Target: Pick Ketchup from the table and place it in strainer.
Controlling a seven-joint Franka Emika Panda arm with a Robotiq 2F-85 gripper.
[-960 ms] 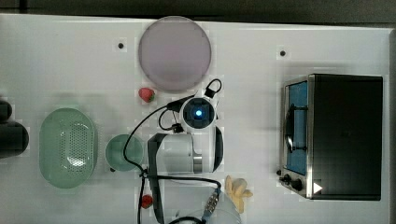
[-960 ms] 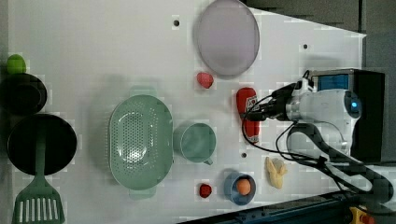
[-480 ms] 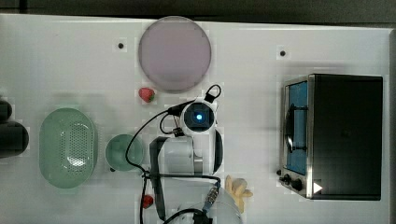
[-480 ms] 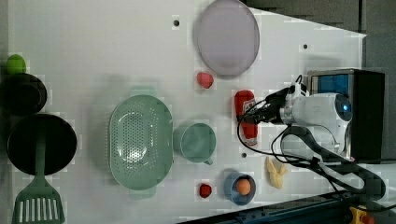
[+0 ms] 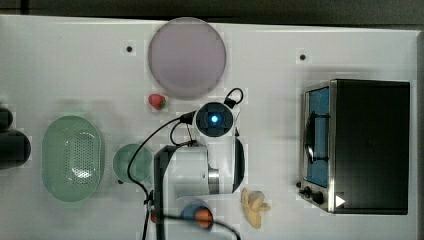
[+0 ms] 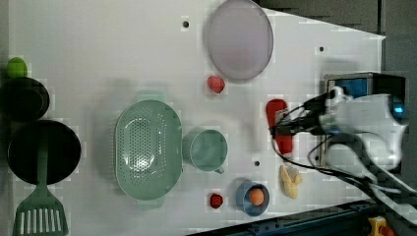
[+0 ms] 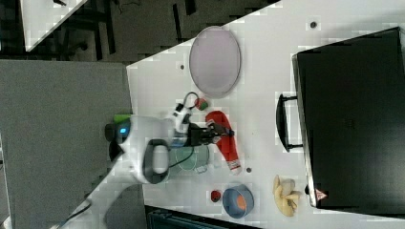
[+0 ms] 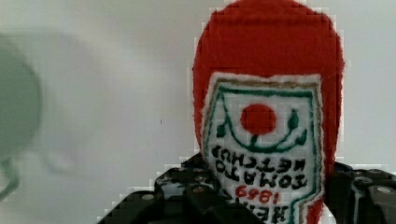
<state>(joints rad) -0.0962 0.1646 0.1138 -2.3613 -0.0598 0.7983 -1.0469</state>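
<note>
The arm reaches low beside the cup, its gripper clamped across the ketchup bottle, hiding its middle.

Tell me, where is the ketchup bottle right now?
The Ketchup is held above the white table in the left view's right half, between the gripper's fingers, right of the green cup and below the round plate.

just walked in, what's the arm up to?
The Franka arm has its end effector closed around the ketchup bottle, which is held above the white table between the green cup and the toaster oven. In the wrist view the label sits between the fingers. The pale green strainer, beyond the cup, holds nothing yet.
</note>
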